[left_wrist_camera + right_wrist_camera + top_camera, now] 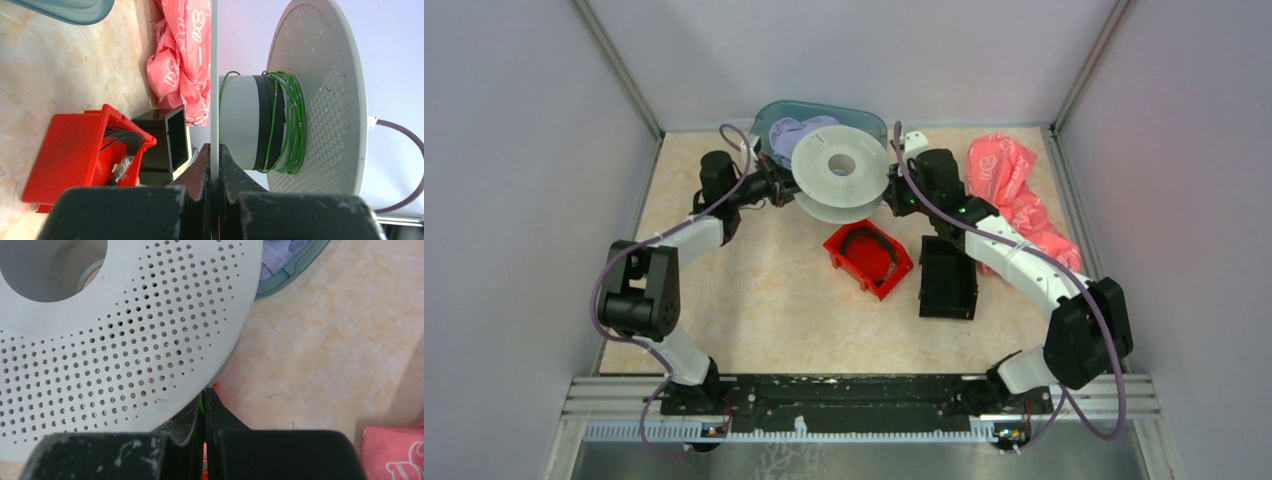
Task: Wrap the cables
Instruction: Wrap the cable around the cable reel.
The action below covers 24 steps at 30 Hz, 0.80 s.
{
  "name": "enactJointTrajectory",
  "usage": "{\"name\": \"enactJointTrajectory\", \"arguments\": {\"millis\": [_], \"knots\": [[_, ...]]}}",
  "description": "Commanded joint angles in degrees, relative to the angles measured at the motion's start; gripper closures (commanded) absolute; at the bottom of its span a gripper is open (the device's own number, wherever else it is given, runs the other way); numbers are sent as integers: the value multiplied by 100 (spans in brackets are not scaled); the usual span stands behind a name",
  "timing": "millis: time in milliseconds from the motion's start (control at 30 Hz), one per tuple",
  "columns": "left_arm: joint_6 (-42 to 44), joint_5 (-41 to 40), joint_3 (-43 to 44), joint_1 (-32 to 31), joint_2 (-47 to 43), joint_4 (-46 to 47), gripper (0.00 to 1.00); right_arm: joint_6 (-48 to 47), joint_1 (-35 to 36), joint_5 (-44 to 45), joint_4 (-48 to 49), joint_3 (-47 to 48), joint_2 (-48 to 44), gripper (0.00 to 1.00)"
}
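A white perforated spool (839,165) hangs in the air between my two grippers at the back of the table. My left gripper (215,151) is shut on the thin edge of one spool flange (215,60); from above it sits at the spool's left side (779,190). Thin green cable (292,125) is wound in several turns round the spool's hub, over a black band. My right gripper (204,401) is shut on a strand of the green cable (200,402), right under the rim of the other flange (125,350). From above, this gripper (892,195) is at the spool's right side.
A red bin (869,260) holding a black cable bundle lies below the spool. A black bin (947,278) stands to its right. Pink cloth (1014,190) lies at the back right. A teal tub (819,115) with lavender cloth sits behind the spool.
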Motion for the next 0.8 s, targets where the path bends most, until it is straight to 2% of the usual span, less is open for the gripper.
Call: {"name": "enactJointTrajectory", "arguments": {"millis": [0,433,567,767], "knots": [[38,270,39,-393,-71,101,100,-25,257,132,294,394,86,100],[942,197,358,-718,53,-610,100,98,195,547,179,495,107,99],[1124,196,418,-723,29,-701,100,152,7,483,188,456,56,90],[1101,265,475,-718,85,-632,100,311,-181,-56,259,361,-14,73]]}}
